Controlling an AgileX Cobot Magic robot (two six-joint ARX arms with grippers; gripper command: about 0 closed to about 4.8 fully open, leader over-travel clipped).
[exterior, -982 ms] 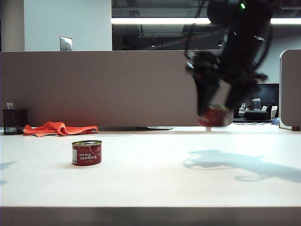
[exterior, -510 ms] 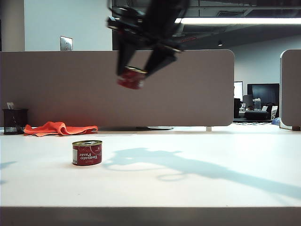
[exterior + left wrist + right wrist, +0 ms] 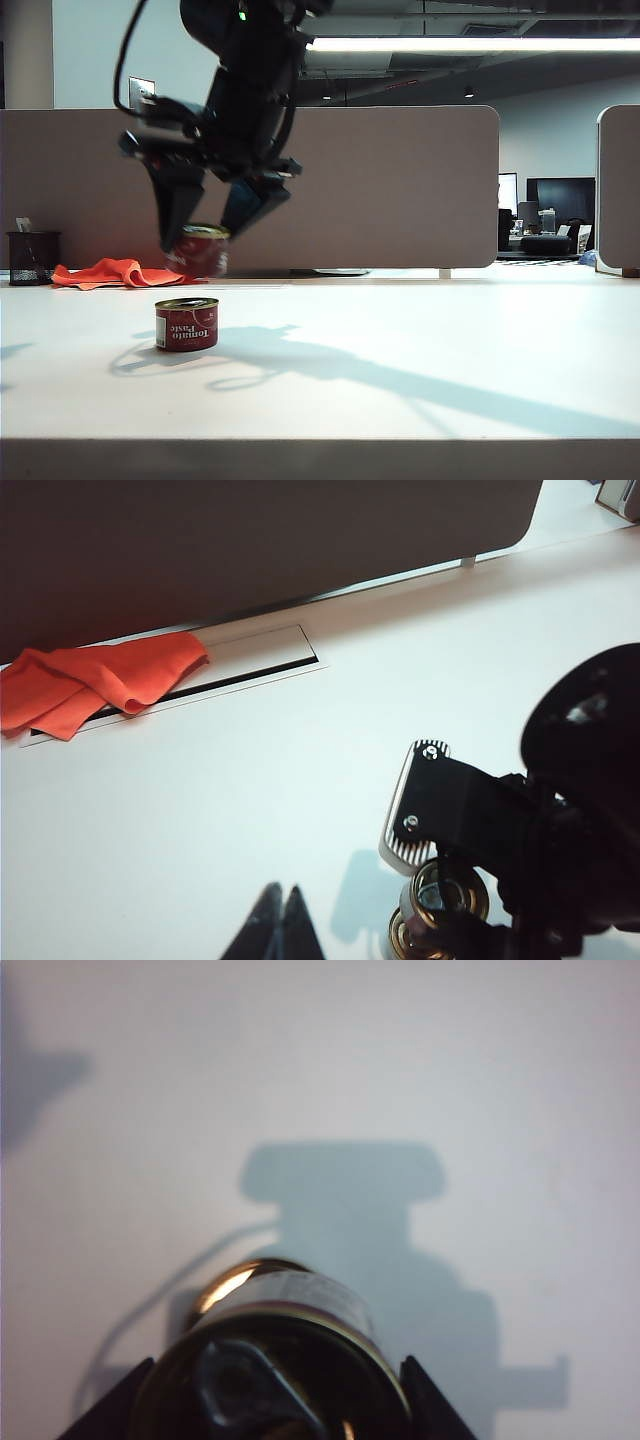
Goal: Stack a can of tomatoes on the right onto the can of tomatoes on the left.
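A red tomato can (image 3: 187,324) stands upright on the white table (image 3: 420,340), left of the middle. My right gripper (image 3: 200,245) has reached across to the left and is shut on a second tomato can (image 3: 201,252). That can hangs just above the standing one, with a small gap between them. In the right wrist view the held can (image 3: 280,1350) fills the space between the jaws of the right gripper (image 3: 270,1405). The left wrist view shows both cans, the held one (image 3: 446,890) over the lower one (image 3: 403,936). My left gripper (image 3: 283,925) is shut and empty, high above the table.
An orange cloth (image 3: 125,272) lies at the back left beside a black mesh cup (image 3: 30,258). A brown partition (image 3: 400,180) runs along the table's far edge, with a cable slot (image 3: 250,670) in front of it.
My right arm has swung from the right side across to the left with the can, rising, then coming down just above the standing can. The standing can has not moved.
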